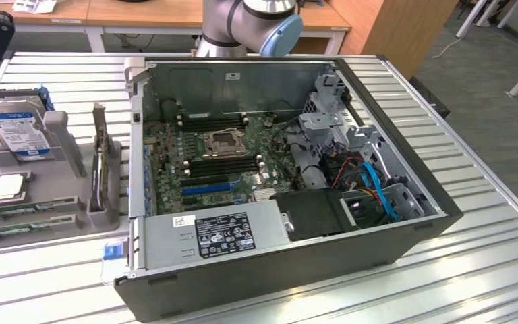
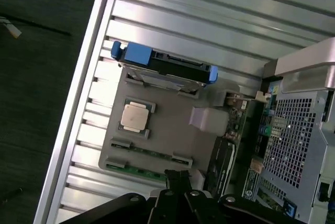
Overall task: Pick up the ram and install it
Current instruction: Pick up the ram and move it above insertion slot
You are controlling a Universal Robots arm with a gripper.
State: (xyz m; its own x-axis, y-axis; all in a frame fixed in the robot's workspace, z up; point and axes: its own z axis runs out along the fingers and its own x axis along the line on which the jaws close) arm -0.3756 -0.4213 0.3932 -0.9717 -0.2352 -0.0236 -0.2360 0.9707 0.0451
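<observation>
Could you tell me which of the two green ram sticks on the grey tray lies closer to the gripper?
The thin green ram stick farther from the square silver processor chip; the gripper hangs near its end.

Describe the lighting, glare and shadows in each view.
Exterior view: even room light; the slatted metal table glares pale, while the motherboard sits in shade inside the open computer case. Wrist view: the table slats wash out bright, the floor is dark, the processor catches a sheen, the gripper is a black silhouette.
</observation>
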